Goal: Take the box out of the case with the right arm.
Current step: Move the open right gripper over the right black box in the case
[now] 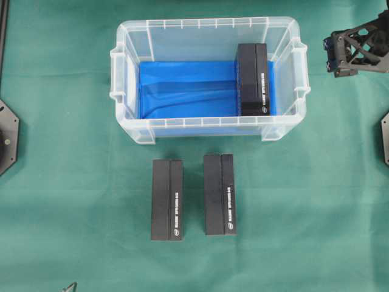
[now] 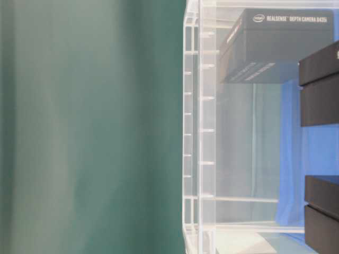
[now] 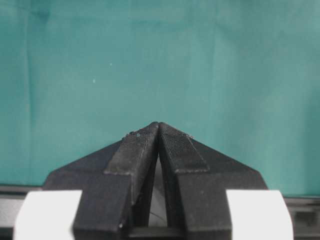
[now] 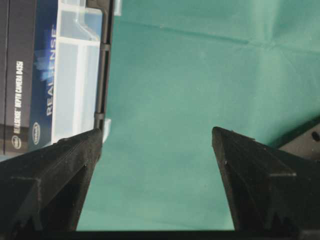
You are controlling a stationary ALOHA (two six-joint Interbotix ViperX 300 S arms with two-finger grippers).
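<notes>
Right gripper (image 4: 157, 137), cut off at frame edge overhead, gapes wide, empty, beside the case (image 1: 285, 131). Left gripper (image 3: 159, 125): fingertips pressed together. Boxes: three. One box (image 1: 253, 79) inside case; two others (image 1: 167, 199) outside.

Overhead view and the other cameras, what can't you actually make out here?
- Right gripper: overhead, the frame's right edge cuts off the arm behind it.
- Left gripper: only the left wrist view shows it; its place relative to the case is unknown.
- Box in the case: overhead, its lettering is too small to read.
- Two boxes on the cloth: table-level, cut off by the right edge.
</notes>
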